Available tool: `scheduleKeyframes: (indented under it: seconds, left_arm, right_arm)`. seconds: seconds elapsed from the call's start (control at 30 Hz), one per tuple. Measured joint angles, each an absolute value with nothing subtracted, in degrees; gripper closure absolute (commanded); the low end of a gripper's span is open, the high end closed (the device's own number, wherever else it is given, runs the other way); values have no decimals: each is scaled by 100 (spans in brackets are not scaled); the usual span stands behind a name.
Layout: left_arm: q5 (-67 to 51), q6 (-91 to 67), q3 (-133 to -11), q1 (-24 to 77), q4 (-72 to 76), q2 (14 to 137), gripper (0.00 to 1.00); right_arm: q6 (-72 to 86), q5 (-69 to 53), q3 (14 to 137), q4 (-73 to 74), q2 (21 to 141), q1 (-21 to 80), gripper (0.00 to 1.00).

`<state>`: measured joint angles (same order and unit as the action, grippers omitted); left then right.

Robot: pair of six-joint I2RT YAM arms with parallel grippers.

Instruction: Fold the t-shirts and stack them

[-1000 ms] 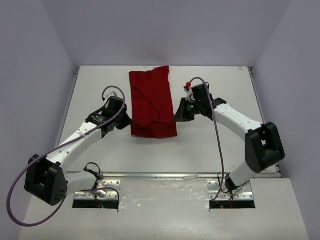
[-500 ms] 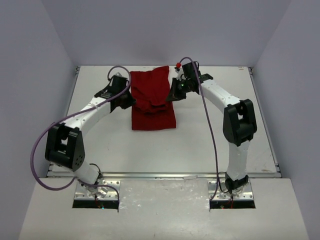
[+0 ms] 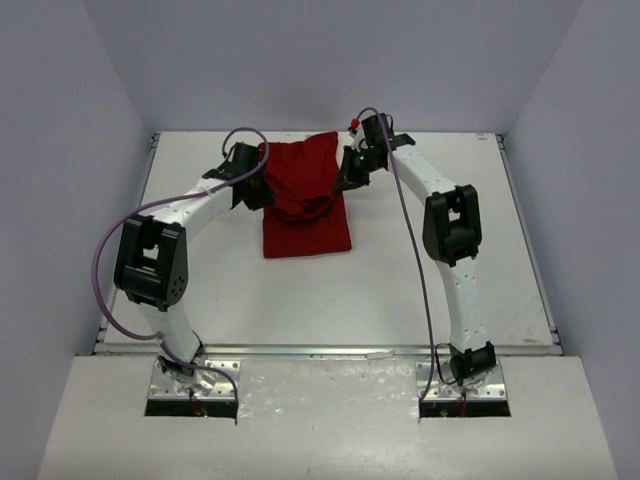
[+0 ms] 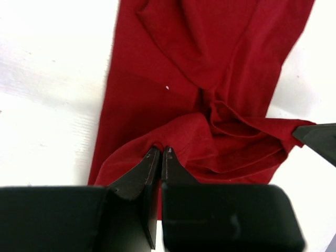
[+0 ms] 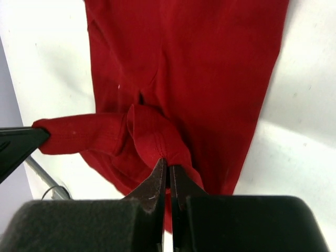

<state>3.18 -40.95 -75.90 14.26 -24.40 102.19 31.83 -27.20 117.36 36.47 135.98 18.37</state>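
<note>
A deep-red t-shirt [image 3: 305, 200] lies lengthwise on the white table, its near end folded up over its middle. My left gripper [image 3: 262, 190] is shut on the shirt's left corner, seen pinched at the tips in the left wrist view [image 4: 160, 149]. My right gripper [image 3: 340, 182] is shut on the right corner, and the cloth bunches at its tips in the right wrist view [image 5: 168, 163]. Both lifted corners hang over the shirt's far half [image 4: 210, 47], with a slack fold sagging between them [image 5: 84, 134].
The white table [image 3: 450, 250] stretches to grey walls on three sides, with a metal rail along the front. Both arms reach far forward, their elbows over the middle of the table. A purple cable [image 3: 110, 250] loops beside the left arm.
Both grippers have carried the shirt's near corners away from the bases toward the far end, doubling the cloth over itself. The arms have stretched out further.
</note>
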Motion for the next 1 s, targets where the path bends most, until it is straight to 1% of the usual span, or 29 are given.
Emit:
scheduleKeyframes:
  seconds: [0.03,0.13,0.17,0.2,0.23,0.3,0.33,0.37,0.4,0.43,0.5,0.57,0.63,0.67,0.7,0.77,0.8,0.87,0.9,0.93,0.97,1.0]
  left_arm:
    - [320,-4099,-7588,1385,-2427,10263,100]
    - [373,-4121,-7590,1260,-2366,10412,98]
    - [403,-4141,-7594,1225,-2340,10492,97]
    - [421,-4163,-7612,1208,-2331,10575,93]
    - [434,-4174,-7640,1190,-2316,10678,73]
    - [460,-4187,-7734,1170,-2285,10923,45]
    - [469,-4193,-7797,1160,-2272,11043,37]
    - [460,-4198,-7856,1157,-2233,11155,37]
    - [438,-4222,-7900,1153,-2176,11238,48]
    - [416,-4239,-7918,1149,-2110,11279,51]
    - [338,-4206,-8001,1138,-1984,11297,51]
    - [270,-4174,-8333,1118,-1981,11389,51]
    - [290,-4108,-8606,1105,-1865,11415,45]
    - [331,-4084,-8597,1098,-1732,11351,39]
    - [419,-4064,-8486,1096,-1544,11216,21]
    - [622,-4027,-8005,1094,-1448,10728,1]
    - [753,-4021,-7747,1094,-1459,10440,0]
    - [1007,-4001,-7321,1096,-1472,9845,4]
    - [1125,-3968,-7146,1105,-1461,9564,12]
    - [1214,-3948,-7013,1144,-1450,9325,17]
    - [1297,-3940,-6886,1170,-1431,9107,27]
    - [1358,-3929,-6783,1205,-1391,8952,45]
  right_arm:
    - [3173,-2742,11913,3691,13736,1811,98]
    - [3164,-2834,12261,3730,14027,1730,90]
    - [3155,-2858,12309,3732,14084,1702,76]
    - [3155,-2877,12317,3719,14121,1684,67]
    - [3159,-2882,12317,3699,14151,1660,63]
    - [3148,-2926,12333,3634,14228,1621,53]
    - [3148,-2943,12346,3601,14261,1605,50]
    - [3144,-2982,12361,3581,14291,1586,48]
    - [3146,-3011,12394,3575,14317,1581,47]
    - [3146,-3024,12440,3557,14341,1570,45]
    - [3146,-3061,12543,3498,14352,1549,45]
    - [3168,-3168,12634,3409,14348,1520,45]
    - [3151,-3291,12449,3157,14232,1487,45]
    - [3133,-3354,12199,2987,14105,1481,45]
    - [3072,-3411,11817,2818,13906,1483,45]
    - [2915,-3444,11083,2668,13502,1500,45]
    - [2851,-3426,10753,2545,13323,1522,45]
    - [2792,-3391,10112,2340,12967,1599,45]
    - [2757,-3361,9806,2196,12807,1649,46]
    - [2731,-3326,9607,2121,12709,1684,48]
    - [2696,-3273,9463,2058,12652,1734,49]
    - [2670,-3197,9371,1975,12637,1787,50]
